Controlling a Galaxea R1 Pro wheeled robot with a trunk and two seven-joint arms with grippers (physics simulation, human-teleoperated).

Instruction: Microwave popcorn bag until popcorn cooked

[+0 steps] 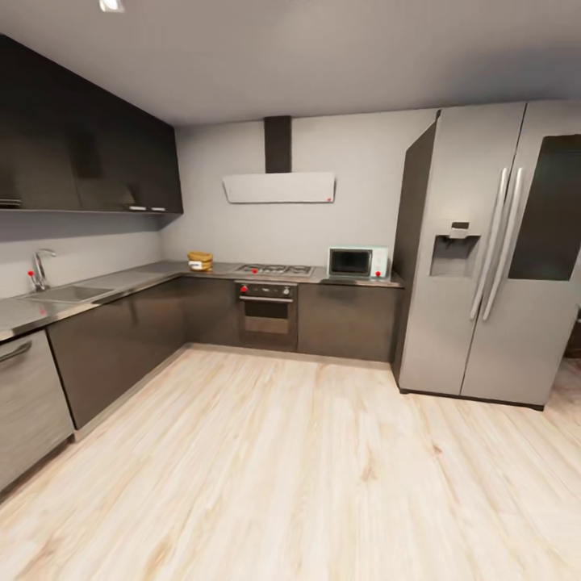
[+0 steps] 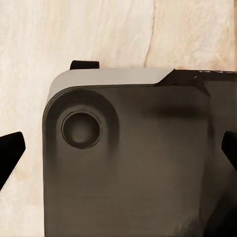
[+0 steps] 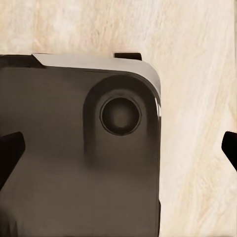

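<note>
Far across the wood floor [image 1: 323,468], from left to right, the popcorn bag [image 1: 199,261] sits on the countertop [image 1: 137,278], then comes the hob [image 1: 274,269], then the microwave [image 1: 357,262] beside the fridge [image 1: 484,250]. Both wrist views look down at the robot base [image 2: 133,163]; the left gripper [image 2: 118,150] and right gripper [image 3: 118,150] have fingertips wide apart, holding nothing.

microwave [image 1: 357,262] on countertop [image 1: 145,278], beside fridge [image 1: 492,250]

We see open light wood-plank floor [image 1: 323,468] stretching to the dark glossy base cabinets [image 1: 347,321]. The tall grey steel fridge [image 1: 476,250] walls off the right, close beside the pale mint-blue microwave [image 1: 357,262]. Above the long grey steel countertop [image 1: 121,282], air stays open under the dark wall cupboards [image 1: 81,153].
</note>
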